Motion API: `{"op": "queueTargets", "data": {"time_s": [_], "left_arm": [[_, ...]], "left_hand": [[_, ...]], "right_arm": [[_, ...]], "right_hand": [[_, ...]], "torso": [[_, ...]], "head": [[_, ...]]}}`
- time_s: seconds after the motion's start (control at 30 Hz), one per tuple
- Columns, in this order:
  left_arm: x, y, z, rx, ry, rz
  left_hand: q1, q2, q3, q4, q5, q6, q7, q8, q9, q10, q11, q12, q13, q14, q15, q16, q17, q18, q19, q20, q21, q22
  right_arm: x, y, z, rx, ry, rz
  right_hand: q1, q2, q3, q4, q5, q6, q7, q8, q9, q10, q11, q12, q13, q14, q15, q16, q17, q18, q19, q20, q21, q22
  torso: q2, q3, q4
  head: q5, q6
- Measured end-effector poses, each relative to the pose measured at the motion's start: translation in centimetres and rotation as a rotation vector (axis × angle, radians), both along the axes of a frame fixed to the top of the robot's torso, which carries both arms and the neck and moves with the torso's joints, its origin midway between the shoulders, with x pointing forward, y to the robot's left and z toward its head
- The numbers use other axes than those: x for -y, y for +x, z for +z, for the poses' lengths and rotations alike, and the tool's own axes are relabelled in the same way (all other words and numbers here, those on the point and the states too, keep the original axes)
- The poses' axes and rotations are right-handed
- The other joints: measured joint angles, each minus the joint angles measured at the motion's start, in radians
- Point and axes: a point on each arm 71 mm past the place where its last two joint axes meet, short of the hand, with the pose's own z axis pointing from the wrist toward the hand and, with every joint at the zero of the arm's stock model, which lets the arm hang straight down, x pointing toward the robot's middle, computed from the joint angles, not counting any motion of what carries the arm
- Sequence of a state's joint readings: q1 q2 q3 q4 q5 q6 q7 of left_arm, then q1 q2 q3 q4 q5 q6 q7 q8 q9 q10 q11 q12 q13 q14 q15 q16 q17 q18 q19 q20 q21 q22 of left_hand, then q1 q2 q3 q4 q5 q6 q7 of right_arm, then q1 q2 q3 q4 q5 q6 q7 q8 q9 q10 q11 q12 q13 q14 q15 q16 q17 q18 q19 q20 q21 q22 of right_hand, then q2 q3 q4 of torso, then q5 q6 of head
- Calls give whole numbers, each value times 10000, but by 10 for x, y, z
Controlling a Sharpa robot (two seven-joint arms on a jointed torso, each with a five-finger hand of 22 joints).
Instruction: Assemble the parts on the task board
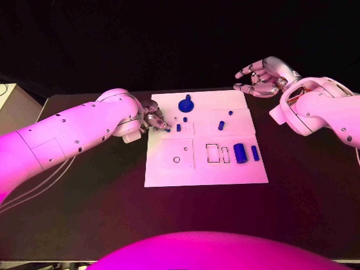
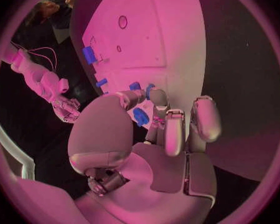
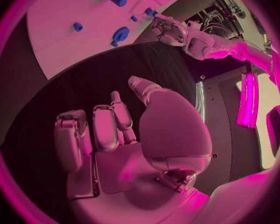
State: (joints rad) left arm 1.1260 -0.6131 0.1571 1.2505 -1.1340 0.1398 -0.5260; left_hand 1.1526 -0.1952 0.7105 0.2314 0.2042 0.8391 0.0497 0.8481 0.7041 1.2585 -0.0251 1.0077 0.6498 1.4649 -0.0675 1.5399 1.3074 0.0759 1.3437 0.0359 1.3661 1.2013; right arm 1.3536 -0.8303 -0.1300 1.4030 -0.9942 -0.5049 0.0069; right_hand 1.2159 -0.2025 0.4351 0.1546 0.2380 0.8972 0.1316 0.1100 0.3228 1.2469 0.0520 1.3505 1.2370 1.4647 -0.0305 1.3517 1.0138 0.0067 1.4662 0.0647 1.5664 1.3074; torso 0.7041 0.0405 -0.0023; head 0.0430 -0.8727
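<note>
Left hand (image 1: 154, 119) at the task board (image 1: 204, 169) edge (fingers curled, holding a small blue part), right hand (image 1: 262, 77) fingers apart

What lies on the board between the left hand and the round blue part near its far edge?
A small blue part: in the head view it lies between the left hand and the round blue part.

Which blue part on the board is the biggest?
The thick cylinder lying near the board's right edge; the slimmer piece beside it and the round disc up top are smaller.
</note>
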Motion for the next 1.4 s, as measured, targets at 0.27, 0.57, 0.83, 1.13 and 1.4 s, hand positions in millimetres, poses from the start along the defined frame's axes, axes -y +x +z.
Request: {"op": "queueTargets", "data": {"time_s": [0.27,0.57,0.83,1.13,1.4], "left_arm": [[0,0,1,136,-49,115],[1,0,2,316,-141,176],[2,-1,3,379,-185,176],[3,-2,3,378,-194,148],[3,-3,0,395,-171,182]], "left_hand": [[24,24,0,0,-1,3,-1,0,-1,-1,1,0,16,0,0,0,0,0,0,0,0,16],[25,25,0,0,38,2,1,-1,-16,-1,1,0,40,0,0,0,0,1,0,0,39,48],[24,24,0,0,38,49,-13,-3,-19,71,1,60,60,0,0,0,0,0,0,0,39,62],[23,23,0,0,36,48,-11,-3,-23,70,1,60,59,0,0,0,0,0,0,0,38,61],[20,20,0,0,87,48,-10,-44,-24,70,2,60,58,0,0,0,0,1,0,0,38,60]], "right_arm": [[0,0,0,-1,0,2],[0,0,0,-1,0,5],[0,0,0,-4,0,9],[0,0,0,-9,-1,13],[0,0,0,-10,0,19]], "right_hand": [[0,0,0,0,0,0,0,0,-1,0,0,0,0,0,0,0,-1,0,0,0,0,0],[0,0,0,0,0,1,-1,0,10,0,0,0,-1,0,0,0,-1,0,0,0,0,-1],[0,-1,0,0,0,1,-1,0,10,0,0,0,-1,0,0,0,-2,0,0,0,0,7],[0,-1,0,0,0,1,-1,0,10,0,0,0,7,0,0,0,-3,0,0,0,0,6],[0,-1,0,0,0,1,-1,0,9,0,0,0,6,0,0,0,-3,0,0,0,0,5]], "torso": [[-1,0,3],[-8,0,8],[-8,2,-10],[-5,7,-4],[6,1,-3]], "head": [[9,0],[23,-1],[33,-1],[26,-1],[33,-1]]}}
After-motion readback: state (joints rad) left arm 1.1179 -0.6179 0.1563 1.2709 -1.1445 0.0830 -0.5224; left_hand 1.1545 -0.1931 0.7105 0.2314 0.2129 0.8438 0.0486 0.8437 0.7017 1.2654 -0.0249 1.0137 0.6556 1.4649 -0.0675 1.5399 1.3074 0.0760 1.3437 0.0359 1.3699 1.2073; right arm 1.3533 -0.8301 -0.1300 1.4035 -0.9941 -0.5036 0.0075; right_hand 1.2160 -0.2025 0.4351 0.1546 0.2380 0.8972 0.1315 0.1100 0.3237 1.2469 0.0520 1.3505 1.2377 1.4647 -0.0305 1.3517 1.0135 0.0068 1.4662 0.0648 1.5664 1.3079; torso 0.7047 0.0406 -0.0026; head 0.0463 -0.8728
